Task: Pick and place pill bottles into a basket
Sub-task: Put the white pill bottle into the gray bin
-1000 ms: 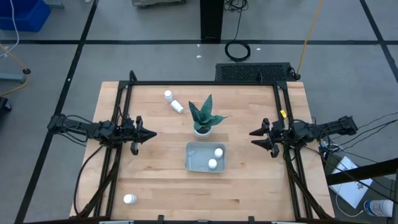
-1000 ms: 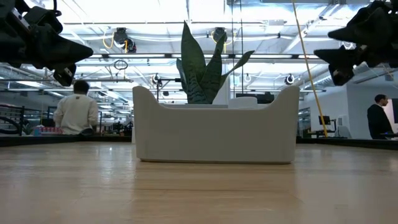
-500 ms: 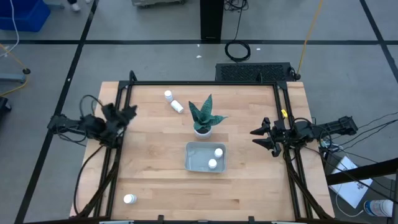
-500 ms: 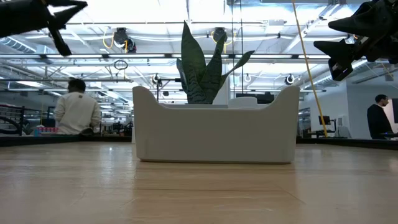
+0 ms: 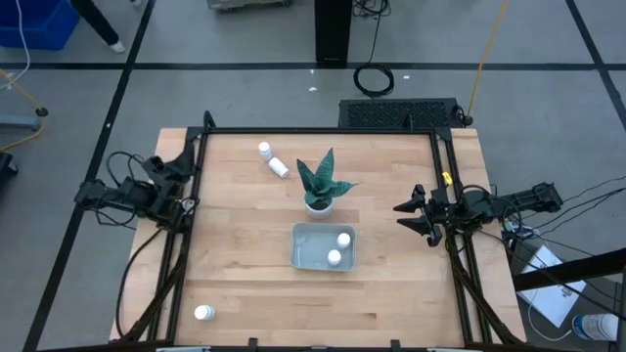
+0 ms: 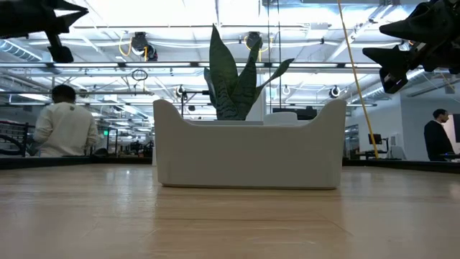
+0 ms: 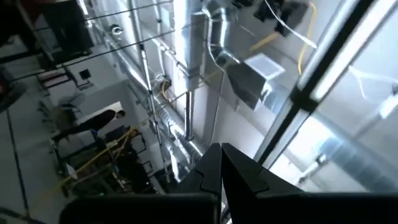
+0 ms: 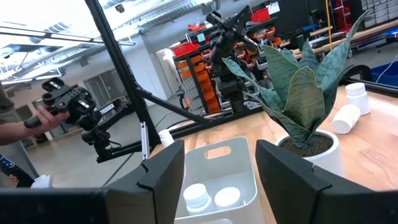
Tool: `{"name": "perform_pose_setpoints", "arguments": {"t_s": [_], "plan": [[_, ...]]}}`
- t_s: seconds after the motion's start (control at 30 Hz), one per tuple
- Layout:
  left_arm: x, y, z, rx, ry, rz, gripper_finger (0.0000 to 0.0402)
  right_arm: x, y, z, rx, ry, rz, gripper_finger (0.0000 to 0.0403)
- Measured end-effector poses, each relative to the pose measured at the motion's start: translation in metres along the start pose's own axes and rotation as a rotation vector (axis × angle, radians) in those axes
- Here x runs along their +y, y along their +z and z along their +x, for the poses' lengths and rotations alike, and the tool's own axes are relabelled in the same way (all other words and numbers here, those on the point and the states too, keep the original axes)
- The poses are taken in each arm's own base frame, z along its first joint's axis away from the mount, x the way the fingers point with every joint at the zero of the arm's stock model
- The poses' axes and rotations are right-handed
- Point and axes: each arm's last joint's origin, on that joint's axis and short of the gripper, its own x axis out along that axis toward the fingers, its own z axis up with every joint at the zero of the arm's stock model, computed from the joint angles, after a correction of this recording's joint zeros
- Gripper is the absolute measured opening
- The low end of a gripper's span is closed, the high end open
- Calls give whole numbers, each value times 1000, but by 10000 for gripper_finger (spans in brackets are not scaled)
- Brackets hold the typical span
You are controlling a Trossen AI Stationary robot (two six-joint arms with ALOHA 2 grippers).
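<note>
While plant [image 5: 320, 186] stands behind basket [image 5: 305, 250] | left claw [image 5: 186, 159] shut | right claw [image 5: 403, 217] wide, empty

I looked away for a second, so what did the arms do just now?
The left pincer, shut and empty, pulled back from over the table to its left edge, pointing upward. The right pincer stayed open and empty at the right edge. Nothing was picked up; the bottles, tray and plant stayed put.

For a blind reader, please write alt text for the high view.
Seen from above, a tray at mid-table holds two bottles. Two more bottles lie beyond a potted plant, and one sits at the near left corner. Both arms wait at the table's sides.
</note>
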Motion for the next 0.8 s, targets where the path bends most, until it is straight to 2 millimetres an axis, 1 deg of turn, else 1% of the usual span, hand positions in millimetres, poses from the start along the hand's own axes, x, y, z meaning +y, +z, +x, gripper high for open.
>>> {"name": "perform_pose_setpoints", "arguments": {"t_s": [0.1,0.13,0.2,0.27,0.4,0.47,0.53,0.6,0.73,0.8], "plan": [[1,1,0,-23,32,-115,12,0,0,0,0,0,0,192],[0,2,0,-30,30,-122,12,0,0,0,0,0,0,193],[-5,5,4,-28,9,-95,12,0,0,0,0,0,0,194],[-15,6,12,12,-8,-52,12,0,0,0,0,0,0,193],[-44,2,41,195,64,165,12,0,0,0,0,0,0,190],[-58,-3,57,301,122,308,12,0,0,0,0,0,0,190],[-73,-5,75,358,196,454,12,0,0,0,0,0,0,191],[-89,-3,92,354,265,567,12,0,0,0,0,0,0,193],[-123,1,128,296,287,778,12,0,0,0,0,0,0,193],[-137,3,142,269,302,849,12,0,0,0,0,0,0,192]]}}
